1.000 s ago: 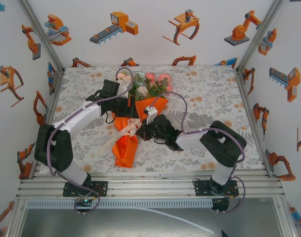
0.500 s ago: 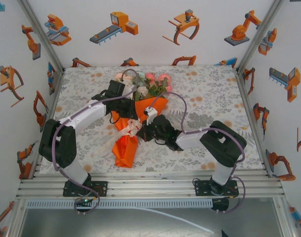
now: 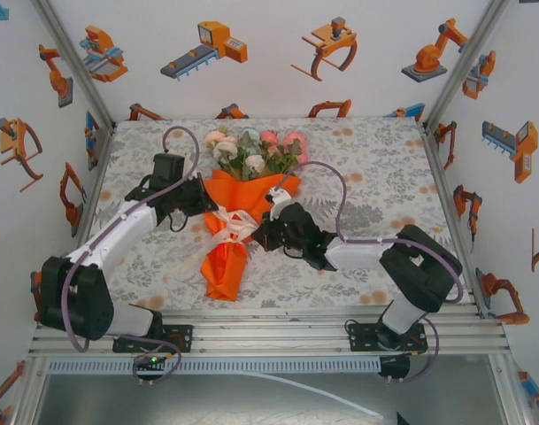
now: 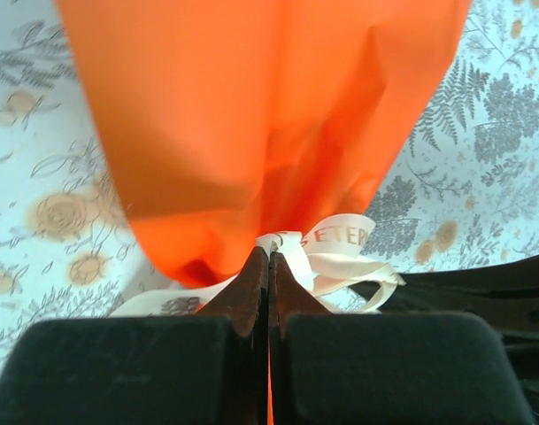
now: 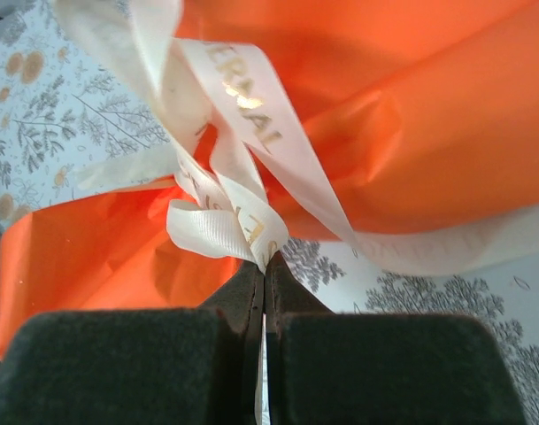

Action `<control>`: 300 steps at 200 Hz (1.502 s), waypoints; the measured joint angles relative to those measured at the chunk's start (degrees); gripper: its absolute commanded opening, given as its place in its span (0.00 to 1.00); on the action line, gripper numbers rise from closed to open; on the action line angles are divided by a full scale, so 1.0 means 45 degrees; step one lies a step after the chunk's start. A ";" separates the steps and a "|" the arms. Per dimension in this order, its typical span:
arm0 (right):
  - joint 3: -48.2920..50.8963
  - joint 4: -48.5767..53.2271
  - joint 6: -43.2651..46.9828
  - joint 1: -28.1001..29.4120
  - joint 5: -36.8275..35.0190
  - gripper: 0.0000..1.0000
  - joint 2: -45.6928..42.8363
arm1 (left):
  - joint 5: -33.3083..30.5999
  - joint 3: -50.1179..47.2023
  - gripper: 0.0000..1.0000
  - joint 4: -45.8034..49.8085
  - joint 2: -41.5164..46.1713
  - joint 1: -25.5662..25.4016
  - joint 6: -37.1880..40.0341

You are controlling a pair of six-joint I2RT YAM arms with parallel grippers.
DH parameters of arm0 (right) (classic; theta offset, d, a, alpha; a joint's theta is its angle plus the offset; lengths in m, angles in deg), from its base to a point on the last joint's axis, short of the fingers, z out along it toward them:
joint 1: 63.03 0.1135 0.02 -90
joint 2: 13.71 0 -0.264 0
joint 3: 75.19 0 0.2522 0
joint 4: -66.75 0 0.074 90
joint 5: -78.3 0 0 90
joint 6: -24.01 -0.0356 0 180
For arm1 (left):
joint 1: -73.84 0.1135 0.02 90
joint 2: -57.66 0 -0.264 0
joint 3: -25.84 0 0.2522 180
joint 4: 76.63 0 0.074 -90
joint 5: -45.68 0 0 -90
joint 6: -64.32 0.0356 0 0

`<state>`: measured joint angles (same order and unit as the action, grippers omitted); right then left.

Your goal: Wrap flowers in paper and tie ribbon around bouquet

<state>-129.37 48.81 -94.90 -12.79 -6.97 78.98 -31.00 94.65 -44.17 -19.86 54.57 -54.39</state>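
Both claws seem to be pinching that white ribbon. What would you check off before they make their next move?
1. The left gripper is shut on the ribbon: ok.
2. The right gripper is shut on the ribbon: ok.
3. The ribbon sits at the narrow waist of the bouquet: ok.
4. The knot is pulled tight: cannot tell; its loops look loose.
5. The flowers sit at the wide end: ok.
6. The paper is untorn where visible: ok.
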 measured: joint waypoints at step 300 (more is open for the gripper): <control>0.0889 0.2118 -0.1724 -0.1399 0.1462 0.35 -0.1059 | 0.1336 -0.3827 0.00 -0.0933 0.1491 0.4294 -0.2778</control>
<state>-125.37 58.34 -102.65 -19.08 -0.39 74.21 -24.99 77.43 -48.37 -13.15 73.89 -66.89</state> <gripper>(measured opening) 0.333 0.006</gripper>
